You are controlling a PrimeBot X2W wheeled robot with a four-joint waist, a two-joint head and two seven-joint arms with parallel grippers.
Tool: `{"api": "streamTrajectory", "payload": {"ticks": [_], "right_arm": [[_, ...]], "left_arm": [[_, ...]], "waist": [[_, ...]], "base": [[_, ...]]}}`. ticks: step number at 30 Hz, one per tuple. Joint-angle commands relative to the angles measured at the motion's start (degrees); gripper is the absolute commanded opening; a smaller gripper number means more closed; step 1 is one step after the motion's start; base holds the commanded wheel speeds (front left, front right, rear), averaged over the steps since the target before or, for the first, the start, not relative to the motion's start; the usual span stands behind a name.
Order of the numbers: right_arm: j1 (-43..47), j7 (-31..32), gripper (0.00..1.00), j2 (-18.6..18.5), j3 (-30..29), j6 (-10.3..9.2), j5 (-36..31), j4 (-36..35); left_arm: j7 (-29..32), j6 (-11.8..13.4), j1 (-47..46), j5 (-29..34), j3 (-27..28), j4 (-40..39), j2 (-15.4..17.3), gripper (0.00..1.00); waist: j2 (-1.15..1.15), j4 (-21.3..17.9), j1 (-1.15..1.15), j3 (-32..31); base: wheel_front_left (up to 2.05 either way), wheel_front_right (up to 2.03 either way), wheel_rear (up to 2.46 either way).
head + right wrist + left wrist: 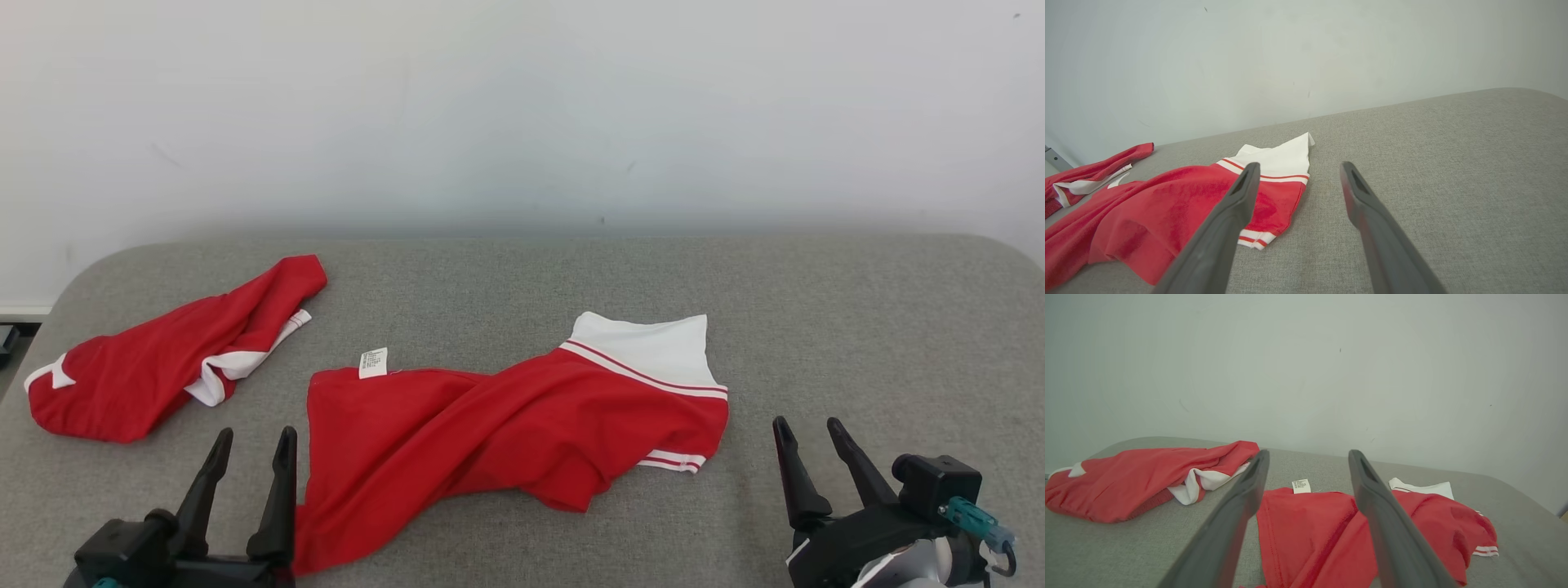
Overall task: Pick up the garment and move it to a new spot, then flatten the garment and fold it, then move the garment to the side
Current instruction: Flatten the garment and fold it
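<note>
Black left gripper (255, 433): at the lower left of the head view, its two long fingers are spread apart with nothing between them. The right finger stands at the near left edge of the red garment; it sits clear above the cloth, not touching it.
Right gripper (808, 423): at the lower right, with fingers likewise parted and empty. It is over bare surface, apart from the garment's right end.
Red garment (506, 433): lies rumpled on the surface between the two grippers, much nearer the left one (its near left corner runs down beside that gripper's base). A long diagonal fold twists across its middle.
Striped cuff (673, 461): white with thin red lines, at the garment's near right edge, lying on the surface.
White panel (645, 347): at the garment's far right end, lying flat. A red-and-white stripe borders it where it meets the red cloth.
Care label (373, 362): a small white tag sticking out from the garment's far left corner, resting on the surface.
Second red garment (163, 359): bunched at the far left of the surface, apart from the first. White trim shows at its folds.
Grey surface (857, 327): woven padding with rounded far corners; both garments lie on it.
Wall (522, 106): plain and pale, rising just behind the far edge.
</note>
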Motion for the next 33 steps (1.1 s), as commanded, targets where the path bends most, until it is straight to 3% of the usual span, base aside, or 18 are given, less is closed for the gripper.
{"api": "streamTrajectory", "payload": {"ticks": [1,12,33], "right_arm": [[0.6,-0.3,1.0,-0.3,-0.4,-0.02,0.1,-0.2],[1.6,0.8,1.0,-0.3,-1.7,-0.02,-0.9,-1.4],[1.8,1.8,1.0,-0.3,-1.4,-0.02,-0.2,-2.5]], "left_arm": [[-0.3,-0.5,0.7,0.6,-0.1,0.5,0.7,1.0],[5.7,-0.2,0.9,0.9,-2.7,3.9,1.6,1.0],[8.1,0.8,0.7,-0.8,-2.9,2.9,2.1,1.0]], "waist": [[0.0,0.1,0.01,-0.3],[0.0,0.0,0.01,-0.6],[0.0,-0.5,0.01,0.5]], "base": [[0.0,0.0,0.0],[0.0,0.0,0.0],[0.0,0.0,0.0]]}}
